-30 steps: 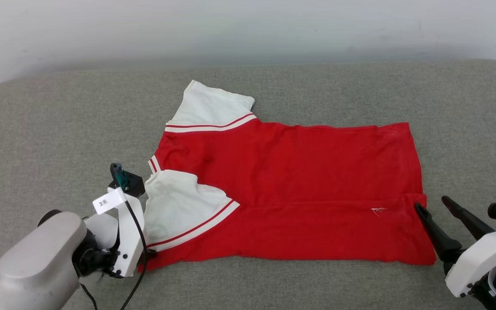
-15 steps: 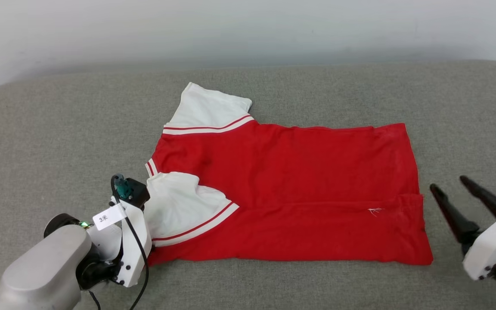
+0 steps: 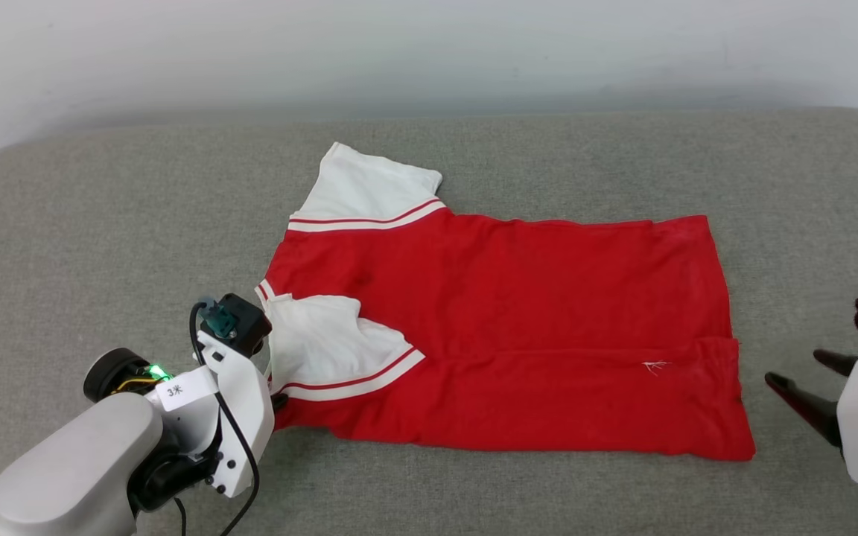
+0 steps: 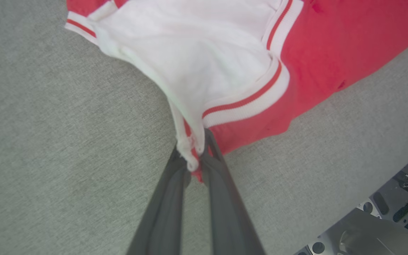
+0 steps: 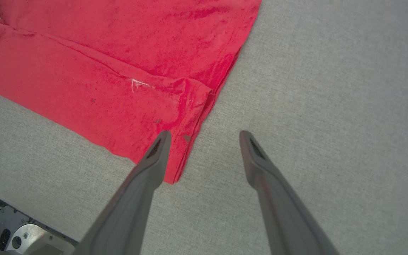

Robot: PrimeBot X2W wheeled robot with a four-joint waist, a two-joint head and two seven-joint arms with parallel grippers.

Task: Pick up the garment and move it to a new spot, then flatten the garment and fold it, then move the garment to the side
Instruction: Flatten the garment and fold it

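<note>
A grey fabric cushion (image 3: 101, 223) with rounded far corners is filling the scene, and a plain pale wall (image 3: 429, 52) is rising behind its far edge. The red T-shirt (image 3: 511, 298) is lying across the cushion's middle, collar end toward the left edge and hem toward the right edge, with its near side folded over the body. One white sleeve (image 3: 369, 186) is spreading flat toward the far edge. The other white sleeve (image 3: 325, 350) is lying on the red body near the front edge.

The left gripper (image 4: 195, 157) is reaching in from the front-left corner, its pale forearm (image 3: 64, 469) slanting up toward the shirt. Its dark fingers (image 4: 221, 198) are pinching together on the bunched edge of the near sleeve and a bit of red cloth under it.

The right gripper (image 5: 204, 134) is hovering by the right edge with its fingers standing wide apart and holding nothing. One tip is overlapping the shirt's near hem corner (image 5: 175, 166) in the right wrist view. It is not touching the cloth.
</note>
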